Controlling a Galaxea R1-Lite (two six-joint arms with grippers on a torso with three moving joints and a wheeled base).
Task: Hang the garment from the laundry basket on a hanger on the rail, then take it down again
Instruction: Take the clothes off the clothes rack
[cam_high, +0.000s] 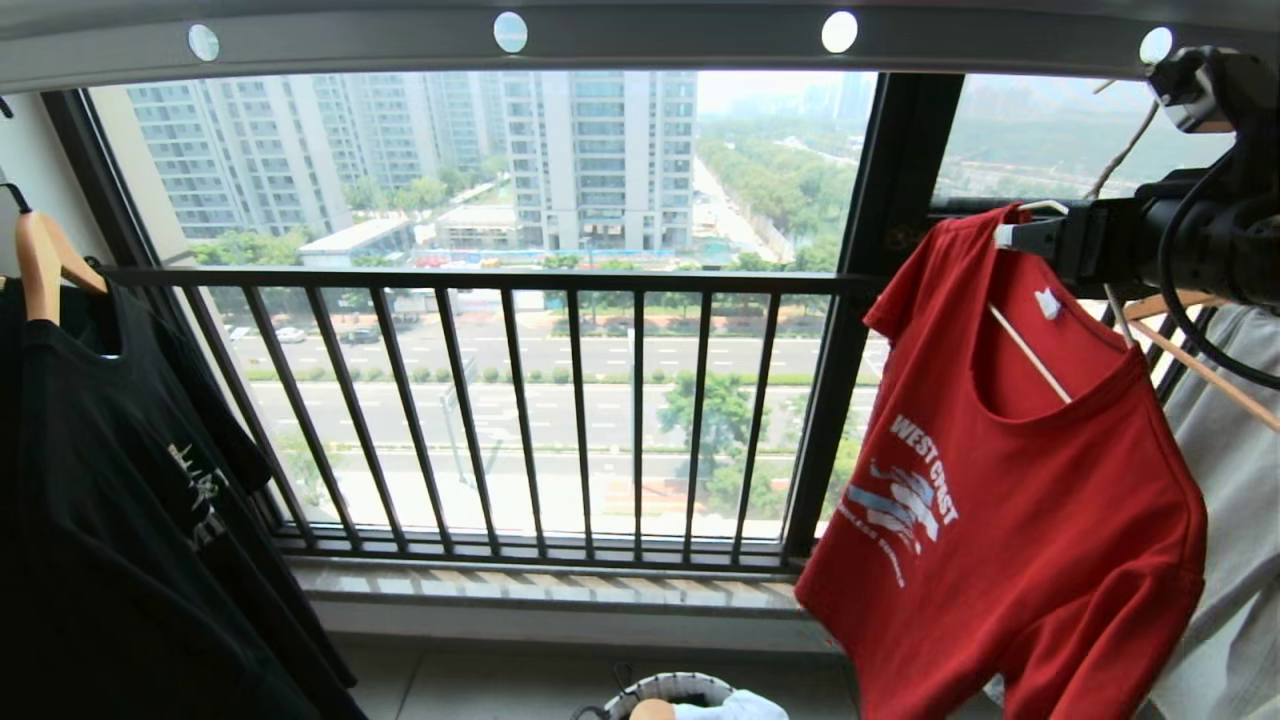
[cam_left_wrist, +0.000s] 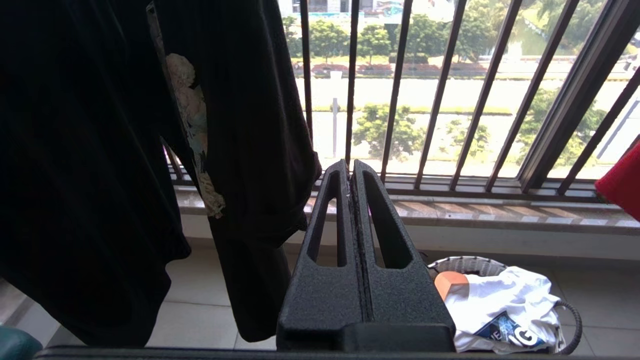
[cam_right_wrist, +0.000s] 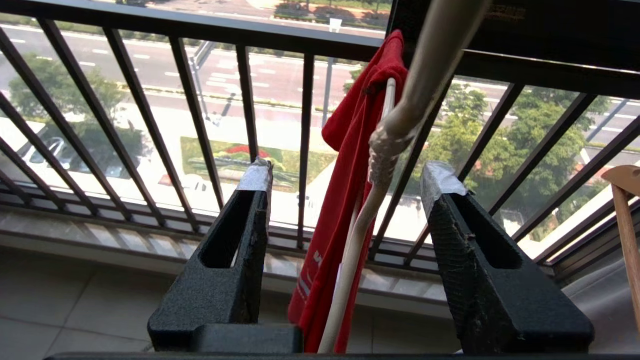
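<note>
The red T-shirt (cam_high: 1010, 520) hangs tilted on the wire hanger (cam_right_wrist: 360, 225), up right below the rail (cam_high: 640, 35). The right claw (cam_right_wrist: 345, 175) stands open astride the hanger's neck, gripping nothing. The left claw (cam_left_wrist: 350, 175) is closed and empty, above the basket (cam_left_wrist: 465, 262).

Black T-shirt (cam_high: 130, 520) on a wooden hanger (cam_high: 42, 262) at far left, pale print on the chest. Black barred window railing (cam_high: 520, 410) across the middle, stone sill (cam_high: 540, 585) beneath it. Beyond the glass: tall apartment blocks (cam_high: 600, 150), a wide road (cam_high: 560, 400), trees. Grey cloth (cam_high: 1240, 480) at far right on another wooden hanger (cam_high: 1200, 370). White cloth (cam_left_wrist: 505, 310) bundled low near the tiled floor (cam_left_wrist: 200, 320), an orange patch beside it.
</note>
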